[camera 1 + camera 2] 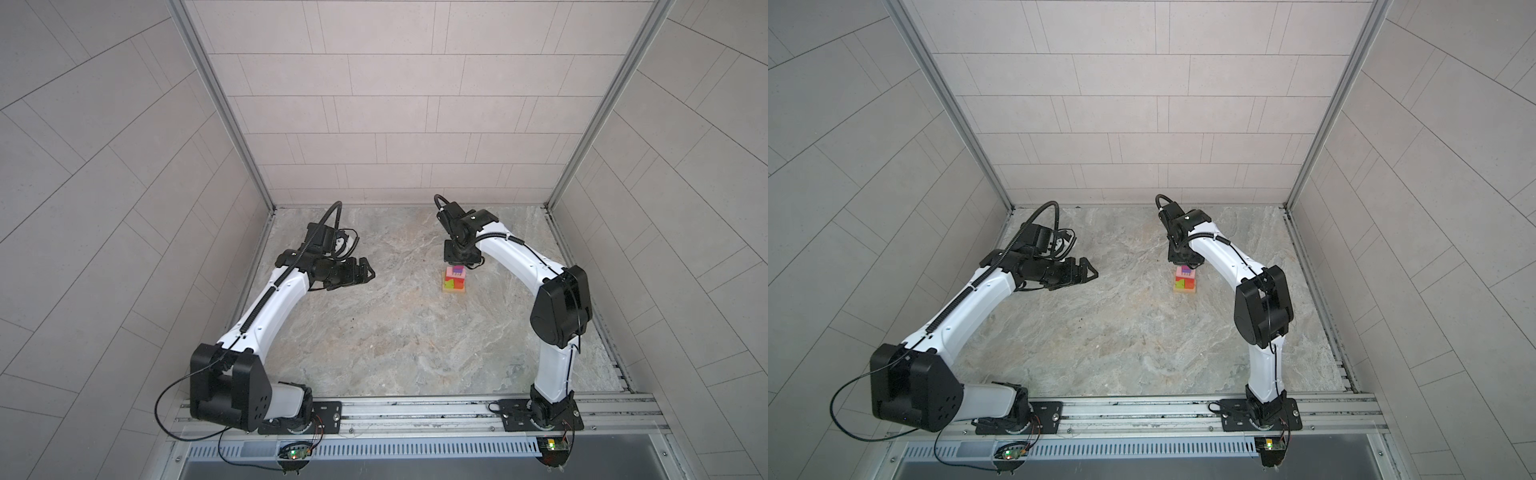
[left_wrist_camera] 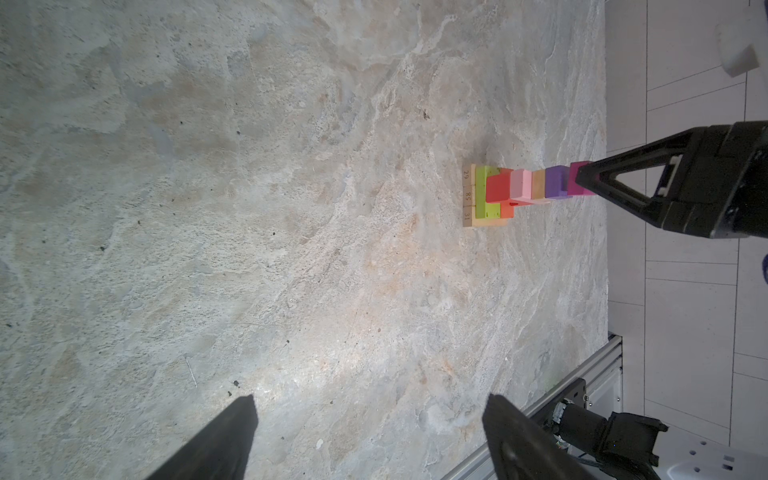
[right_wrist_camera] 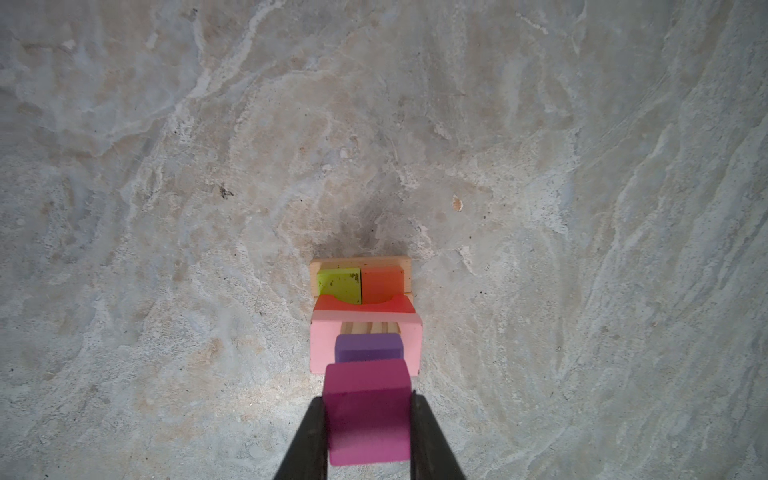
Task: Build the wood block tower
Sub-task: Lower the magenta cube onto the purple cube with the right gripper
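Observation:
The wood block tower [image 1: 454, 286] [image 1: 1185, 284] stands right of centre on the stone table. In the left wrist view the tower [image 2: 519, 191] shows a tan base, lime green and orange blocks, a red arch, a pink block, a tan block and a purple cube [image 2: 556, 187]. My right gripper [image 3: 368, 401] [image 2: 582, 183] is shut on the magenta cube [image 3: 368, 419] directly over the purple cube [image 3: 369, 347]; the two cubes look in contact. My left gripper [image 1: 368, 272] [image 2: 370, 401] stands open and holds nothing, well to the left of the tower.
Tiled walls close in the table on three sides, and an aluminium rail [image 1: 415, 409] carrying both arm bases runs along the front. The right arm's elbow [image 1: 561, 307] hangs to the right of the tower. No loose blocks show on the stone surface [image 1: 395, 332].

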